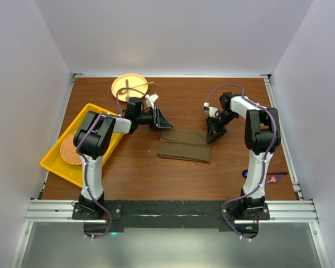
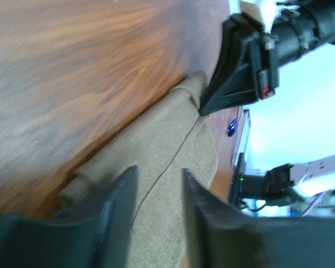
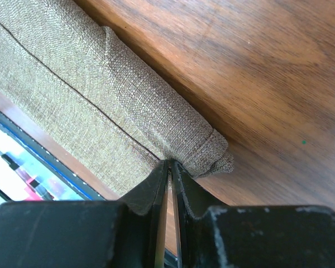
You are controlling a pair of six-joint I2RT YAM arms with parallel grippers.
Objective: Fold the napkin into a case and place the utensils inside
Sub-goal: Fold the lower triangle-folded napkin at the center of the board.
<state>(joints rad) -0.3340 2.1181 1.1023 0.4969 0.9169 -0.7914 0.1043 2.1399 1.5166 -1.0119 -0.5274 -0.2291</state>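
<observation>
Napkin (image 1: 184, 145) folded long overhead, wrist view shows right jaws pinching corner

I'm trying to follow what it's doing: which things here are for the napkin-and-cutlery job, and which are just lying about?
For the job: folded napkin; small blue spoon, off to the right; slim utensil on the yellow plate.
Lying about: yellow plate; yellow tray; round woven mat in the tray.

No text, label, brand, number or sign can be read on anything in these views (any marks are too small or blurred).
</observation>
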